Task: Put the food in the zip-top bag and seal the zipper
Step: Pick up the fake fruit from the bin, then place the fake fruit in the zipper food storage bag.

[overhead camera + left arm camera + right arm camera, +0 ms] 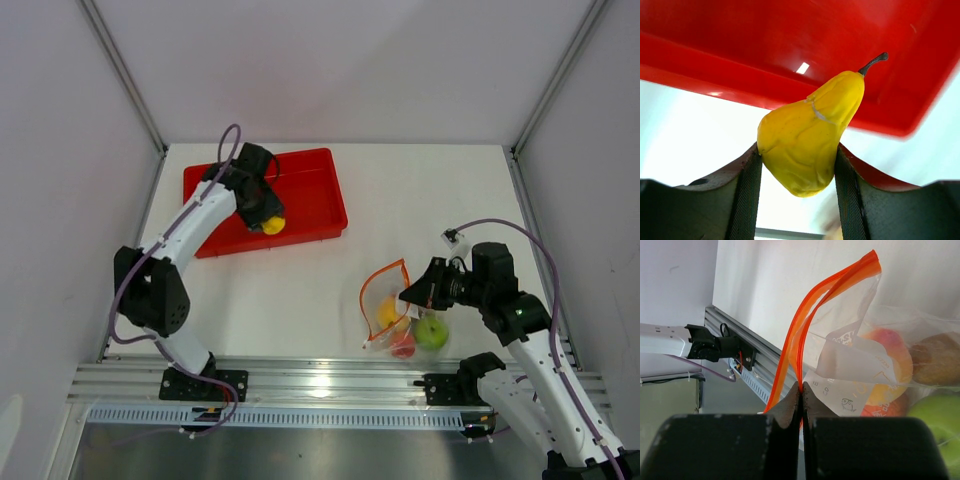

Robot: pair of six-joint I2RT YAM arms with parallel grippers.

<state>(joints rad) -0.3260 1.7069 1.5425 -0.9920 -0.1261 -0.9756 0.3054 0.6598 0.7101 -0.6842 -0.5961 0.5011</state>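
My left gripper (268,218) is shut on a yellow toy pear (273,226) and holds it over the red tray's front edge; the left wrist view shows the pear (807,142) pinched between both pads, stem up. The clear zip-top bag (392,315) lies at the front right with its mouth open. It holds a green apple (432,332), an orange-yellow peach (387,312) and a red fruit (403,346). My right gripper (413,293) is shut on the bag's orange-red zipper (807,332), one lip of it pinched between the pads. A brownish piece (935,360) shows inside the bag.
The red tray (310,195) sits at the back left. A metal rail (320,385) runs along the table's near edge. White walls with corner posts enclose the back and sides.
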